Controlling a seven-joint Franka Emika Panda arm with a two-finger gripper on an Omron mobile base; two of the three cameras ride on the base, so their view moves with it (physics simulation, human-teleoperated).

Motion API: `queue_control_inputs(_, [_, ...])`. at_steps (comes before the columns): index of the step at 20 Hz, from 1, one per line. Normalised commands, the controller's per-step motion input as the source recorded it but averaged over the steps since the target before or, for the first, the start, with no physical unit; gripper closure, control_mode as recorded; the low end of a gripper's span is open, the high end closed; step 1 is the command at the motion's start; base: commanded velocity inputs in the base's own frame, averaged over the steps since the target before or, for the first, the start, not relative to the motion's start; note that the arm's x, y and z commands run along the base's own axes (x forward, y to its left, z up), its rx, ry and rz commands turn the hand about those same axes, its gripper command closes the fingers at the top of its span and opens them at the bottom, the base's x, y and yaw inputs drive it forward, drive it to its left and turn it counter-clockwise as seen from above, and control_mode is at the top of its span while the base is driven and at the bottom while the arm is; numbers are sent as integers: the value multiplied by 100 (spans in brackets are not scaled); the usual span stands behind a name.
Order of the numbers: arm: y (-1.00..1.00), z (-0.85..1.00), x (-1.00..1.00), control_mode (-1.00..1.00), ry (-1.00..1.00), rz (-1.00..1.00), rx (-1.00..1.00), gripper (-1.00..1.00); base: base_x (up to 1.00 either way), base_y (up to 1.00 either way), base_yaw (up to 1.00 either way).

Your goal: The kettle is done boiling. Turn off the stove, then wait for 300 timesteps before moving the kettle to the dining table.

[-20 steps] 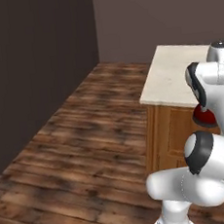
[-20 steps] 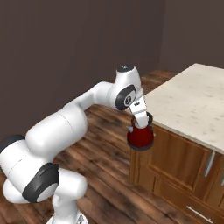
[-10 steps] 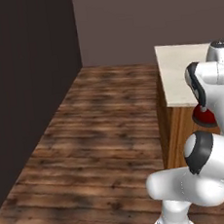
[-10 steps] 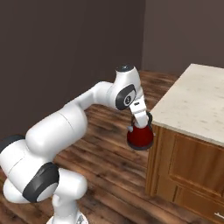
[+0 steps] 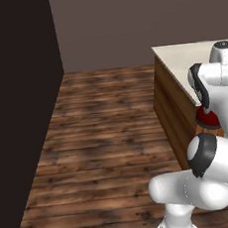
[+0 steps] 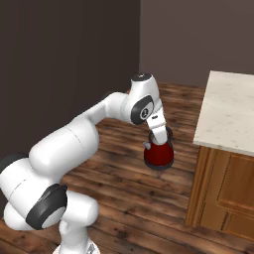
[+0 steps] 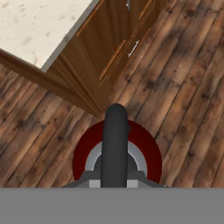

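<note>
Red and squat, the kettle (image 6: pixel 158 154) hung in the air from the gripper (image 6: pixel 158 135), whose jaws were clamped tight on its dark arched handle (image 7: pixel 114 144). It was carried above the brown plank floor (image 5: pixel 103 137), just beside the corner of the dining table (image 6: pixel 229 116) and lower than that table's beige speckled top, not resting on it.
</note>
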Motion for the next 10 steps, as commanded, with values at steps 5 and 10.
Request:
queue_control_inputs(5, [0, 0, 0, 100, 0, 0, 0, 100, 57, 87, -39])
queue_control_inputs(10, [0, 0, 0, 100, 0, 0, 0, 100, 71, 76, -41])
